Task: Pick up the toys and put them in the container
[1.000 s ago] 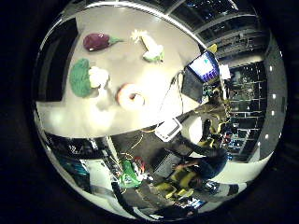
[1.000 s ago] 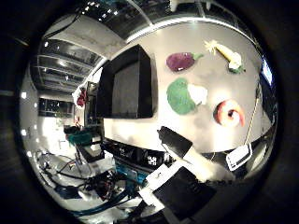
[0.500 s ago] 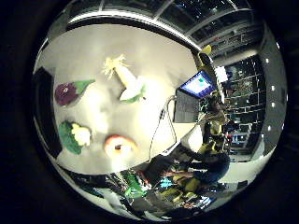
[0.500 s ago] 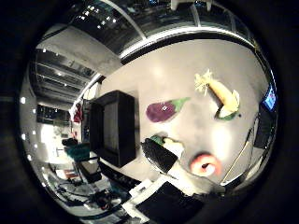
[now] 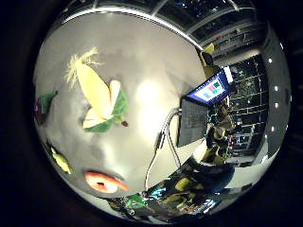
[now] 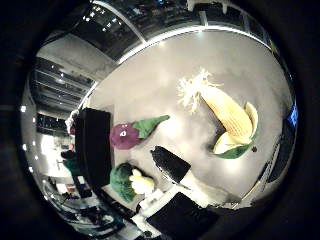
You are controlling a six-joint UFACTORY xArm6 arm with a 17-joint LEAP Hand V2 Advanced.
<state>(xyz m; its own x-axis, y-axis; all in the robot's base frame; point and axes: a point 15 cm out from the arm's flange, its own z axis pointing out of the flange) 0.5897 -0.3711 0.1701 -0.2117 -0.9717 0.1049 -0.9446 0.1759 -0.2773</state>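
You are looking down from the palm at a pale table (image 6: 165, 85) with the toys spread across it. Going left to right in the thumb side view, a black container (image 6: 93, 147) is sitting at the table's edge. Just beside it a purple eggplant toy (image 6: 128, 135) with a green stem is lying on the table, and near that a green and yellow broccoli toy (image 6: 127, 181) is resting close to the container's corner. One black-tipped finger (image 6: 171, 164) of the hand (image 6: 185, 200) is reaching out straight over the table between the broccoli toy and the corn; it is touching nothing that you can see, so the hand is reading as relaxed and spread rather than curled on anything. Further right, the corn toy (image 6: 225, 117) is lying on its side, its pale tassel pointing away from its green husk leaves, well apart from the eggplant toy.

In the little finger side view the corn toy is filling a good part of the table, so it is the toy closest to the palm. Near the table's edge a round orange and white toy (image 5: 105, 182) is lying flat, apart from the corn. On the right a laptop (image 5: 201, 106) is standing open on the table.
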